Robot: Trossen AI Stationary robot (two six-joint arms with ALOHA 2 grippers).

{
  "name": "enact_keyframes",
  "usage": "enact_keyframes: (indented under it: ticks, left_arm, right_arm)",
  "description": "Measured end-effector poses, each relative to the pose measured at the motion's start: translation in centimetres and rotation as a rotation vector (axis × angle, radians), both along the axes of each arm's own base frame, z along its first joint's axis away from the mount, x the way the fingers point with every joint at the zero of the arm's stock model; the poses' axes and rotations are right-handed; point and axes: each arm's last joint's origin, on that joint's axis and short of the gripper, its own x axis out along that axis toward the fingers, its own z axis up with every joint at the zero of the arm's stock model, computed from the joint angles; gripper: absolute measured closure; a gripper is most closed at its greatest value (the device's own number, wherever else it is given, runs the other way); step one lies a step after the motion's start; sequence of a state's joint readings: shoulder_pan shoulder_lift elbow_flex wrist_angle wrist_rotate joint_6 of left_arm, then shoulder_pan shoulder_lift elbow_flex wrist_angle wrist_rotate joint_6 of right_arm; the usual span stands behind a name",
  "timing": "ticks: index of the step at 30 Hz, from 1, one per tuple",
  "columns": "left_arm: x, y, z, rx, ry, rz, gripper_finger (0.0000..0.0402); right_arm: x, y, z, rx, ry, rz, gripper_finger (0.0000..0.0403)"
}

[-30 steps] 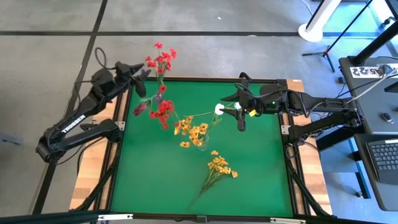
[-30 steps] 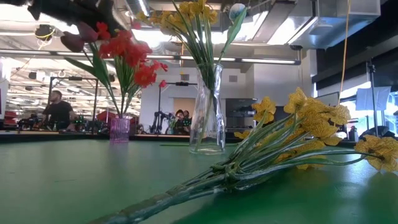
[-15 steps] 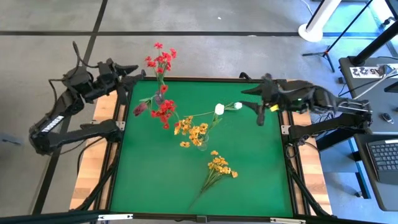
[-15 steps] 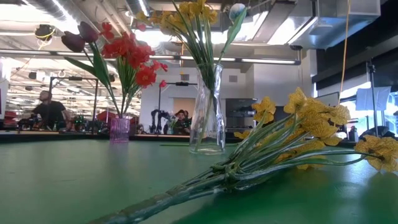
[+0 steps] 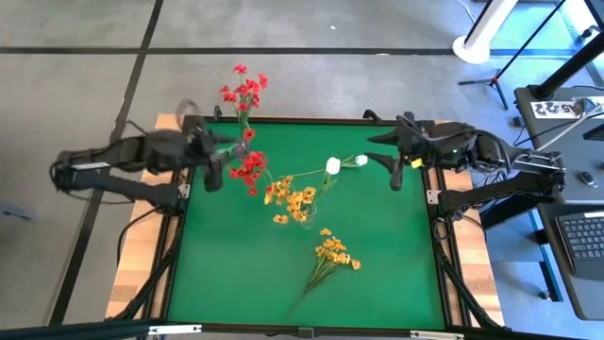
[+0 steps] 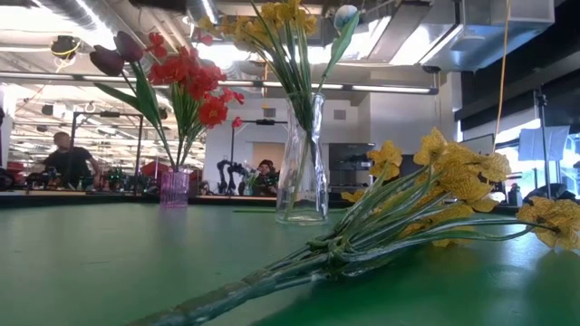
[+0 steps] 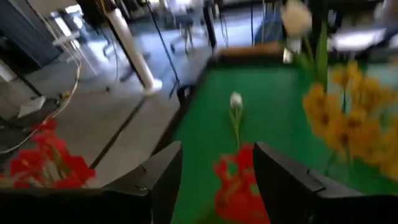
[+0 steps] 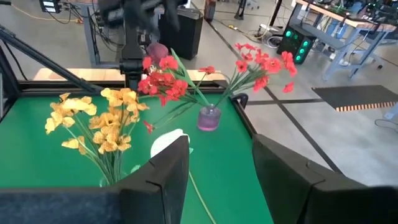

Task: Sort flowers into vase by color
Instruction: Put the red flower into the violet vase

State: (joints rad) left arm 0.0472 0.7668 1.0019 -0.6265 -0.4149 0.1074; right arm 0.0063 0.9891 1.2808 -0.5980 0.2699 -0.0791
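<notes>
1. Lying nearest you on the green table [image 5: 226, 274], a loose yellow-orange bunch [image 5: 332, 251] is well apart from both claws.
2. Your clear vase [image 6: 302, 163] mid-table holds yellow-orange and white flowers [image 5: 332, 166].
3. Your left gripper [image 5: 215, 162], fingers apart, hovers empty beside the red cluster [image 5: 249, 168] in the pink vase [image 6: 174, 188].
4. Your right gripper [image 5: 394, 162], fingers apart, waits empty at the table's right edge.

One camera looks straight down on the green bench [image 5: 377, 274]. Another sits at bench height, close to yellow flowers [image 6: 453, 195]. Both wrist cameras face the red flowers [image 8: 163, 79].
</notes>
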Motion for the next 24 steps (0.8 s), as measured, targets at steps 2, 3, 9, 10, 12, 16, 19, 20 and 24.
enact_keyframes:
  ticks: [2,3,9,10,12,16,19,20,24]
  left_arm:
    - [0.9,-0.9,-0.9,0.043,0.095,0.008,0.0211]
    - [1.3,-1.4,-1.3,0.074,0.128,0.02,0.0211]
    - [2.8,-4.3,-1.7,0.137,0.231,-0.022,0.0211]
    - [2.9,-4.7,-1.6,0.134,0.244,-0.025,0.0211]
    - [3.0,-5.3,-1.5,0.116,0.268,-0.019,0.0211]
    - [3.6,-6.3,-2.5,0.078,0.357,0.001,0.0211]
    - [4.5,-7.0,-3.7,0.079,0.418,0.016,0.0211]
    - [4.9,-7.2,-4.0,0.085,0.433,0.015,0.0211]
    - [6.2,-7.9,-5.1,0.188,0.477,0.048,0.0211]
  right_arm:
    - [0.1,0.0,-0.1,0.0,0.008,0.0,0.0228]
    - [0.1,0.0,-0.1,0.0,0.01,0.0,0.0228]
    - [0.0,0.0,-0.1,0.0,0.008,0.0,0.0228]
    - [0.0,0.0,-0.1,0.0,0.008,0.0,0.0228]
    - [0.0,0.0,-0.1,0.0,0.009,0.0,0.0228]
    - [0.0,0.0,-0.1,0.0,0.013,0.001,0.0228]
    - [0.0,0.0,-0.1,0.0,0.012,0.001,0.0228]
    - [0.0,0.0,-0.1,0.0,0.012,0.001,0.0228]
    - [0.0,0.0,-0.1,0.002,0.012,0.0,0.0228]
